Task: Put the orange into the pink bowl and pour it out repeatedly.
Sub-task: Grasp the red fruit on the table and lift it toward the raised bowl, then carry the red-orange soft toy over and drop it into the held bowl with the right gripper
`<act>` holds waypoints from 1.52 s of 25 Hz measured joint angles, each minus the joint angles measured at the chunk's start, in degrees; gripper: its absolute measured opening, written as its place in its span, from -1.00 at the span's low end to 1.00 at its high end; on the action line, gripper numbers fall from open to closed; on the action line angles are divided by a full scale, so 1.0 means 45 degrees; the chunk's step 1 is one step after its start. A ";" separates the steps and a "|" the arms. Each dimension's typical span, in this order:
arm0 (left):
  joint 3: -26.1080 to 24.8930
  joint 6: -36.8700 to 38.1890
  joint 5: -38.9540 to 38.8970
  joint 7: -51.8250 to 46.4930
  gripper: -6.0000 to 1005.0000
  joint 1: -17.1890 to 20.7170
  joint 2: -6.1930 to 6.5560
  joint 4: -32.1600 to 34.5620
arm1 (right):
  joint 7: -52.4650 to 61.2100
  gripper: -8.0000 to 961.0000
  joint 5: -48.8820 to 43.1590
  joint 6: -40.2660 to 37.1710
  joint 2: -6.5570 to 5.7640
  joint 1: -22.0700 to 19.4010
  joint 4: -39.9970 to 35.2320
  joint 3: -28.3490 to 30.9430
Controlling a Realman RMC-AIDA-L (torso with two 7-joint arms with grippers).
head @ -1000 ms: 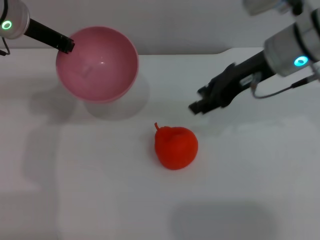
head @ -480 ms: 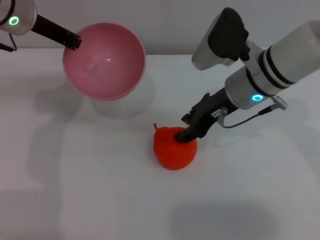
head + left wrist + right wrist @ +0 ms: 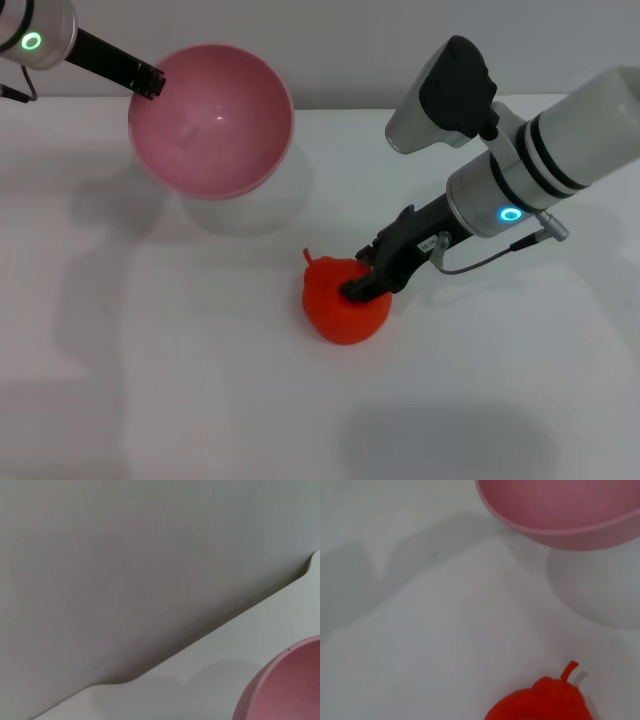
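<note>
Clearly, in the head view the orange (image 3: 345, 302) lies on the white counter (image 3: 200, 380) a little below the middle of the frame, and the right gripper (image 3: 362, 286) presses on its upper right side. I cannot tell whether the gripper is clenched on the fruit or only touches it, because the fingertips are dark against the red skin. The risk I see is a shallow, one-sided hold: the fruit is round and bumpy, so it may roll toward the lower left or slip out when it is lifted. The short stem points to the upper left of the frame, so I judge the long axis runs from that stem down toward the lower right, lying nearly flat on the counter. The pink bowl (image 3: 211, 120) is in the upper left, held at its rim by the left gripper (image 3: 150, 80), clenched on the edge; it is tilted with its opening toward the camera and appears lifted, with its shadow below. A tilted bowl may let the orange bounce out again.

In the left wrist view only a piece of the pink bowl (image 3: 285, 685) shows in the lower right corner, over the counter edge.

In the right wrist view the orange (image 3: 540, 702) sits at the bottom edge with its stem pointing up and to the right in the picture, and the pink bowl (image 3: 560, 510) fills the top right, well apart from the fruit.
</note>
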 joint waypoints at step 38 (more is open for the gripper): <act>0.0396 0.0057 -0.0001 0.0162 -0.90 -0.0017 -0.0296 0.0012 | 0.1120 -0.89 0.0139 -0.0056 -0.0060 -0.4001 -0.9512 0.4368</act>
